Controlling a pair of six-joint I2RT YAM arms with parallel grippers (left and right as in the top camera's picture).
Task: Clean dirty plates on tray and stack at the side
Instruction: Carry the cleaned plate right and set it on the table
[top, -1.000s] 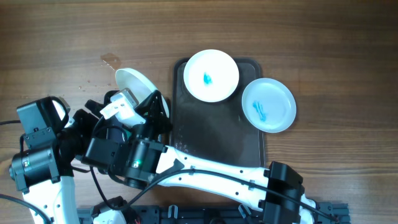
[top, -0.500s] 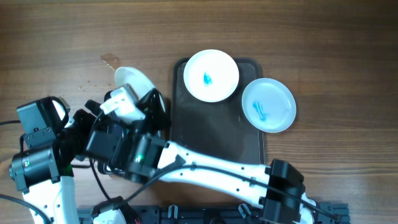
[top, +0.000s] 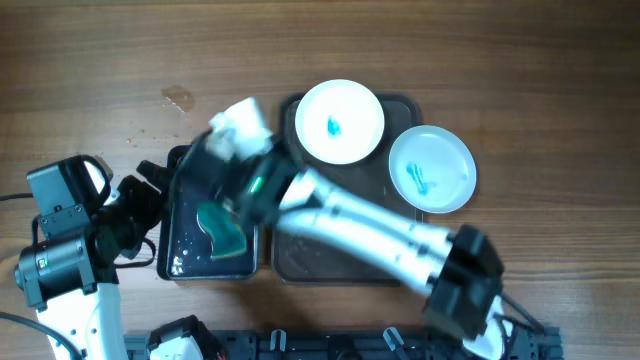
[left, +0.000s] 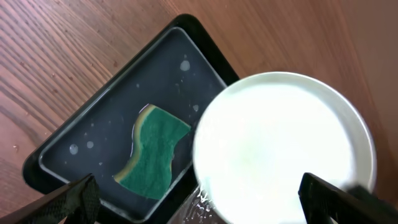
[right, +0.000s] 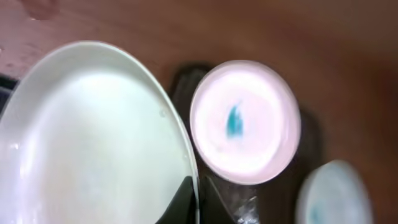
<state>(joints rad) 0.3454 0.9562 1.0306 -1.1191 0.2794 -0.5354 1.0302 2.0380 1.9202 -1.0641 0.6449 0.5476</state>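
Overhead: one tray (top: 310, 255) at centre, one smeared plate (top: 340, 122) on its upper end and a second smeared plate (top: 432, 168) overlapping its right rim, one black container (top: 180, 255) with one sponge (top: 222, 232) just left; the right arm (top: 370, 225) stretches diagonally from lower right across the tray, the left arm (top: 70, 250) is folded at the left edge. Left wrist: the left gripper (left: 199, 196) is spread wide at the bottom corners, holding nothing, one clean plate (left: 286, 149) at right above the container. Right wrist: the right gripper (right: 198, 199), pressed together at bottom centre, pinches that clean plate's rim, both smeared plates at right
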